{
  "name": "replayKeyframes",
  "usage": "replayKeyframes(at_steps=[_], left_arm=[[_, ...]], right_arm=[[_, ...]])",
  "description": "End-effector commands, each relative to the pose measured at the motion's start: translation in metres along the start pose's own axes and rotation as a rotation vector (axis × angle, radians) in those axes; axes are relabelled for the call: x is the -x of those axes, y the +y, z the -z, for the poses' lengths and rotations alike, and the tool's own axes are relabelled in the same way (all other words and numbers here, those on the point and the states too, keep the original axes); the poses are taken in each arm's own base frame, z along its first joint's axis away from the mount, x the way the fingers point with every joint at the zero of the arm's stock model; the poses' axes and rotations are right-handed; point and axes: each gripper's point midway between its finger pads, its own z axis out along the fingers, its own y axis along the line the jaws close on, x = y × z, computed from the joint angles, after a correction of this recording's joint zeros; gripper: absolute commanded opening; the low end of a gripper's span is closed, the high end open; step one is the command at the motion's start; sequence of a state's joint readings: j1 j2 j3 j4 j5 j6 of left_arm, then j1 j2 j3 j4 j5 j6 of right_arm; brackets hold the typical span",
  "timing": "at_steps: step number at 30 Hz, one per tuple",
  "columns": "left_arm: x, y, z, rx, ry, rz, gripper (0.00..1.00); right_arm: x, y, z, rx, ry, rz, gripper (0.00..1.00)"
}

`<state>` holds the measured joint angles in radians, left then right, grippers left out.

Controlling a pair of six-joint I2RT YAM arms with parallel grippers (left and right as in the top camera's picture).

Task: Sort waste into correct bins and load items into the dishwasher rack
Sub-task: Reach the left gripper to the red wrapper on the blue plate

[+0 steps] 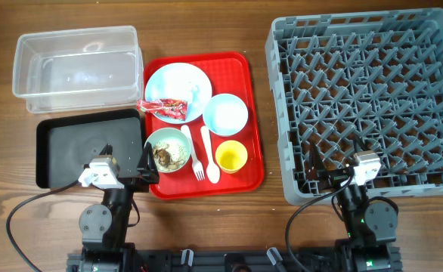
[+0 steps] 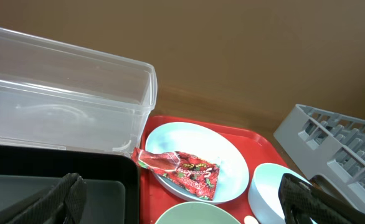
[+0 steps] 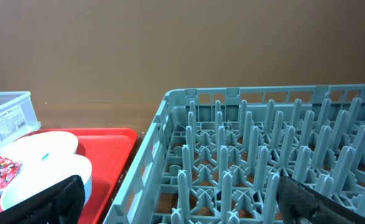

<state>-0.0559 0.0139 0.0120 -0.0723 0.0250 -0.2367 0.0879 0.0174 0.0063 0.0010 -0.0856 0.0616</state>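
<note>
Two grippers hang low at the near side of the brown wooden table (image 1: 206,26), each with its fingers spread wide and gripping nothing. The left gripper (image 1: 127,156) is over the near right corner of the shallow black rectangular tray (image 1: 66,143), close to the rim of the flat red plastic tray (image 1: 249,83). The right gripper (image 1: 335,156) is over the near left part of the large square grey plastic grid rack (image 1: 373,83), whose upright pegs fill the right wrist view. The clear plastic rectangular tub (image 1: 74,72) stands just behind the black tray.

On the red tray, the pale blue round plate (image 1: 180,81) lies at the far left. The small red crinkled snack wrapper (image 1: 161,108) is draped over its near left rim, with one end reaching past the plate. The pale blue bowl (image 1: 226,113) sits just right of the plate. Nearer, the pale green bowl (image 1: 168,149) holds what look like crumbly beige-white food scraps (image 1: 178,151) with a brown chunk (image 1: 162,156), though the overhead view is too small to be sure. The white plastic fork (image 1: 192,151) and white plastic spoon (image 1: 209,153) lie side by side between the green bowl and the small yellow cup (image 1: 230,156), which stands upright.
</note>
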Motion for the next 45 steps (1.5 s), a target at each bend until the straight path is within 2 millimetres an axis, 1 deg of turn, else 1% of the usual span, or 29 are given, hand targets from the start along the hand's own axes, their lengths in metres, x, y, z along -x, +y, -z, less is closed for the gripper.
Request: replayKeyframes(at_steps=[1, 27, 28, 29, 31, 32, 36, 38, 40, 41, 43, 44, 45], left_arm=[[-0.002, 0.001, 0.000, -0.003, 0.003, -0.020, 1.00], [-0.001, 0.002, 0.000, 0.007, 0.000, -0.020, 1.00], [-0.001, 0.002, 0.000, 0.004, 0.000, -0.020, 1.00], [-0.001, 0.002, 0.000, 0.003, -0.001, -0.016, 1.00], [0.003, 0.001, 0.000, 0.002, -0.017, -0.001, 1.00], [0.007, 0.000, 0.001, 0.001, -0.019, -0.001, 1.00], [0.023, -0.005, 0.000, 0.016, 0.031, 0.000, 1.00], [0.035, -0.009, -0.009, 0.041, 0.109, 0.002, 1.00], [0.047, -0.015, -0.024, 0.046, 0.171, 0.005, 1.00], [0.053, -0.019, -0.033, 0.044, 0.210, 0.008, 1.00], [0.060, -0.021, -0.048, 0.065, 0.287, 0.012, 1.00], [0.064, -0.022, -0.065, 0.091, 0.371, 0.015, 1.00], [0.067, -0.022, -0.077, 0.110, 0.431, 0.018, 1.00]], right_arm=[[0.002, 0.002, 0.000, 0.010, -0.011, 0.008, 1.00], [0.003, 0.002, 0.000, 0.015, -0.012, 0.006, 1.00], [0.005, 0.002, 0.001, 0.015, -0.022, 0.000, 1.00], [0.006, 0.002, 0.001, 0.014, -0.025, -0.045, 1.00], [0.004, 0.002, 0.001, 0.015, -0.008, -0.082, 1.00], [0.006, 0.003, 0.002, 0.013, 0.003, -0.098, 1.00], [0.033, 0.004, 0.005, 0.005, 0.063, -0.103, 1.00], [0.052, 0.001, 0.003, -0.028, 0.132, -0.106, 1.00], [0.061, 0.001, -0.003, -0.034, 0.203, -0.097, 1.00], [0.063, 0.001, -0.006, -0.037, 0.244, -0.085, 1.00], [0.065, 0.000, -0.013, -0.039, 0.328, -0.060, 1.00], [0.064, 0.000, -0.018, -0.039, 0.406, -0.033, 1.00], [0.061, -0.001, -0.022, -0.042, 0.474, -0.029, 1.00]])
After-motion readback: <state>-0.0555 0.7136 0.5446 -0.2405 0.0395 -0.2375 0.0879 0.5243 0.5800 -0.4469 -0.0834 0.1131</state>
